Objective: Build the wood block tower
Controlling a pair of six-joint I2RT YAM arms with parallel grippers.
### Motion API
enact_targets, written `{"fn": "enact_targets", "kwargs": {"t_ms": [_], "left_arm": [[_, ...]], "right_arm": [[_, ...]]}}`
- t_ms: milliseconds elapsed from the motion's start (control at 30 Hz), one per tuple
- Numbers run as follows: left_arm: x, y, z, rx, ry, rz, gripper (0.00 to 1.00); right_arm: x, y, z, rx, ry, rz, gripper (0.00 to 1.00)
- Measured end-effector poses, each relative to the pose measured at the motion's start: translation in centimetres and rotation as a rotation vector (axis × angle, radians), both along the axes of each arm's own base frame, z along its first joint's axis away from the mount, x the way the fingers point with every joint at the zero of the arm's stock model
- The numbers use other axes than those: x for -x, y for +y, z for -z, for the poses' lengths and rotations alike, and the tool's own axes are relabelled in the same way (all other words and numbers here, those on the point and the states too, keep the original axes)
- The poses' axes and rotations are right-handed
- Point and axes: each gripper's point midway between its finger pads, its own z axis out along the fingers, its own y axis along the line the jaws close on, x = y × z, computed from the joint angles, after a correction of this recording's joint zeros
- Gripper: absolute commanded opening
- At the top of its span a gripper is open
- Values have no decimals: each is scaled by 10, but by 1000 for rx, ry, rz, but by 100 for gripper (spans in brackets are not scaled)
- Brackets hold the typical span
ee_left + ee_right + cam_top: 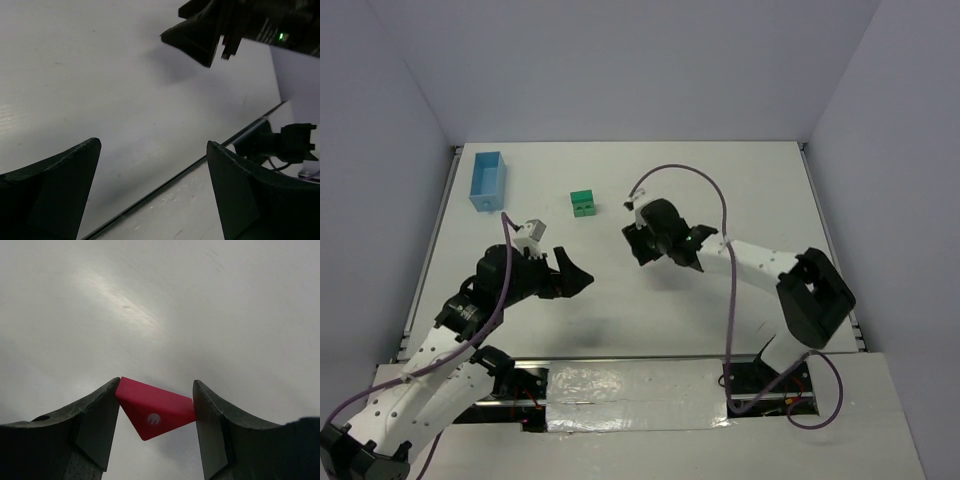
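Note:
A green block [583, 203] with dark marks stands on the white table [760, 190] at the back, left of centre. My right gripper [638, 246] hovers right and nearer than it, above the table. It is shut on the red roof-shaped piece [156, 407], which has a small white mark and hangs point down between the fingers. The red piece is hidden in the top view. My left gripper [572, 272] is open and empty, left of the right gripper. In the left wrist view my left gripper [154, 165] frames bare table, with the right gripper [215, 37] at the top.
A light blue rectangular box [487, 181] lies at the back left of the table. White walls close in the table on three sides. A dark rail [650, 358] runs along the near edge by the arm bases.

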Motion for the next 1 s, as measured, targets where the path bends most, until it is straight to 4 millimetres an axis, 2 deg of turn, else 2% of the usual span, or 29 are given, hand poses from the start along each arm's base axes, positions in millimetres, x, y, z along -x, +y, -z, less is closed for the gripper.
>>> {"fn": "enact_targets", "kwargs": {"t_ms": [133, 200, 400, 600, 700, 833, 1000], "left_arm": [[4, -11, -19, 135, 12, -6, 100], [6, -12, -31, 194, 6, -24, 100], [15, -9, -58, 310, 22, -77, 99], [26, -19, -68, 413, 77, -42, 100], [31, -27, -67, 462, 106, 7, 99], [36, -35, -63, 495, 150, 52, 99], [41, -39, -67, 508, 148, 98, 99]], "right_arm": [[49, 48, -37, -42, -167, -249, 20], [70, 63, -50, -69, -224, -343, 20], [102, 71, -83, -169, -332, -468, 21], [150, 97, -143, -339, -458, -632, 23], [165, 105, -157, -374, -479, -687, 23], [173, 112, -171, -384, -504, -717, 23], [184, 122, -183, -389, -531, -750, 24]]}}
